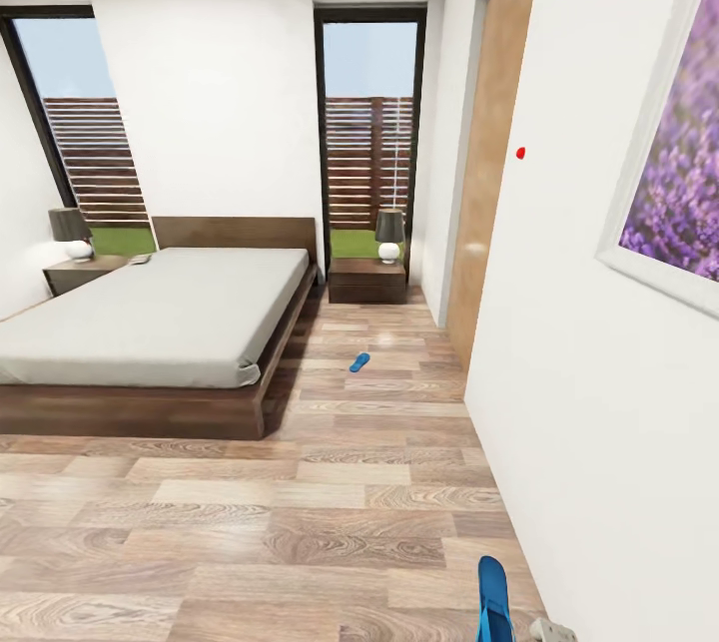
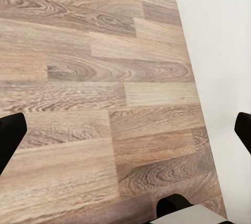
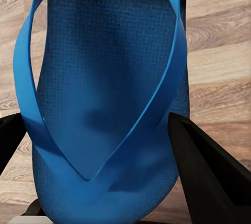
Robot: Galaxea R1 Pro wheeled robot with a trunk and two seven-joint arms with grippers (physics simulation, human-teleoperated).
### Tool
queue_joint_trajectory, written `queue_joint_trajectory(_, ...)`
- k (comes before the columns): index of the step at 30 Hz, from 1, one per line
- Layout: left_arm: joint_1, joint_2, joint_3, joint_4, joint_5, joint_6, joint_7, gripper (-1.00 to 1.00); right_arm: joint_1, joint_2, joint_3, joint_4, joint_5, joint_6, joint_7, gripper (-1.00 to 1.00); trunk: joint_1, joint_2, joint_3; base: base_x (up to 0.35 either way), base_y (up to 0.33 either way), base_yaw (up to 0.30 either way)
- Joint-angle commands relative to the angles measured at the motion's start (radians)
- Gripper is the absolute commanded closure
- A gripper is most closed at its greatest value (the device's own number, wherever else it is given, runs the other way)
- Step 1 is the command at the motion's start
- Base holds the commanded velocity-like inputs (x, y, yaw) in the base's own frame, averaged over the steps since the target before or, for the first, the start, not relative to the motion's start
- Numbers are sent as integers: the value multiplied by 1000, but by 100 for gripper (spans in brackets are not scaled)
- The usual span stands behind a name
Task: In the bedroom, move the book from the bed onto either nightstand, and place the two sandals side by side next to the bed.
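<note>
I see a pale grey-white mattress [image 1: 150, 318] on the dark brown bed frame [image 1: 140, 410], and the headboard [image 1: 235, 231] matches that brown. Both nightstands, the right nightstand [image 1: 367, 280] and the left nightstand [image 1: 82, 273], are dark brown, each under a lamp with a dark grey shade and white base. My floor [image 1: 250, 512] is brown wood plank with swirling grain, lighter and darker boards mixed. The far sandal [image 1: 359, 361] is bright blue; the near sandal [image 3: 104, 109] is the same blue, its sole finely dotted. The right gripper's fingers [image 3: 209, 172] are black. The walls are white, and the painting [image 1: 679, 193] is purple in a white frame.
</note>
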Motion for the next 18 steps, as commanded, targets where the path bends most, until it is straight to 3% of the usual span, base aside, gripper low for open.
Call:
queue_joint_trajectory(1,-1,0,-2,1,5,-3,-2,-100,0,0,-1,0,-11,6,3,100,0,-1,-1,0,0,0)
queue_joint_trajectory(18,-1,0,-2,1,5,-3,-2,-100,0,0,-1,0,-15,6,2,100,0,-1,-1,0,0,0)
